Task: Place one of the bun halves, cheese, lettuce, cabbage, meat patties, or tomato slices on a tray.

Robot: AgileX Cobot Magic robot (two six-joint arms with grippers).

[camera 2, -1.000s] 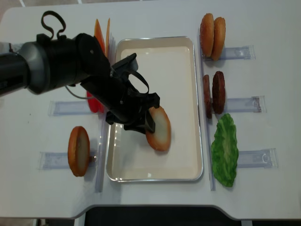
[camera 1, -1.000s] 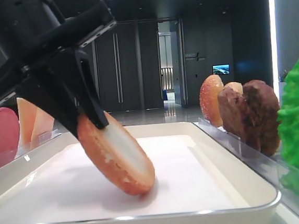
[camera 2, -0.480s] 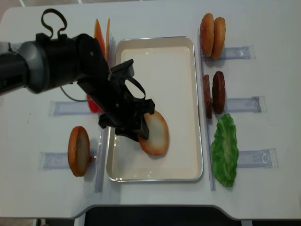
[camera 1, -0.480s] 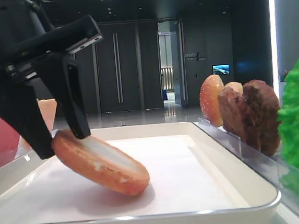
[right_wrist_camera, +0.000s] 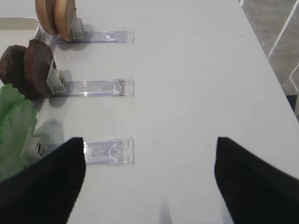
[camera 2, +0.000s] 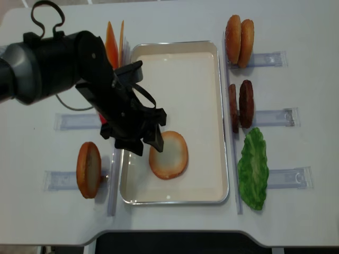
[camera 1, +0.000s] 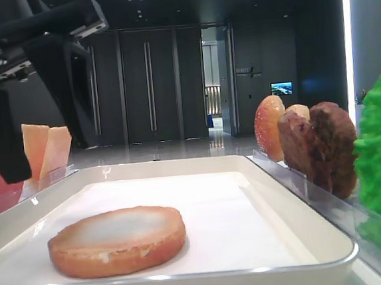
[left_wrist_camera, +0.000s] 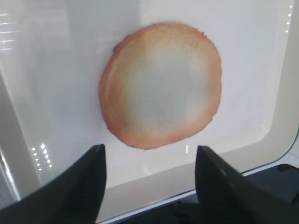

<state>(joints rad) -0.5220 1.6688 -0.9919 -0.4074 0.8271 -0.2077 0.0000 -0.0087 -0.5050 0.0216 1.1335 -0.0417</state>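
A bun half [camera 2: 168, 154] lies flat on the white tray [camera 2: 224, 121], pale cut face up, near the front left of it [camera 1: 118, 241]. My left gripper [camera 2: 146, 143] hangs open just above and to the left of the bun, touching nothing. In the left wrist view the bun half [left_wrist_camera: 161, 84] fills the tray floor [left_wrist_camera: 70, 70] ahead of the gripper [left_wrist_camera: 149, 156]. My right gripper [right_wrist_camera: 149, 182] is open over bare table, right of the lettuce [right_wrist_camera: 14, 126].
Cheese slices [camera 2: 114, 39] stand left of the tray, and a seeded bun [camera 2: 88, 169] sits on a left rack. On the right stand two more bun halves [camera 2: 238, 34], meat patties [camera 2: 241, 105] and lettuce [camera 2: 252, 168] in clear racks [camera 2: 288, 177].
My left gripper opened and let go of the bun half, which tipped from leaning on edge to lying flat on the tray. The gripper rose and drew back to the left.
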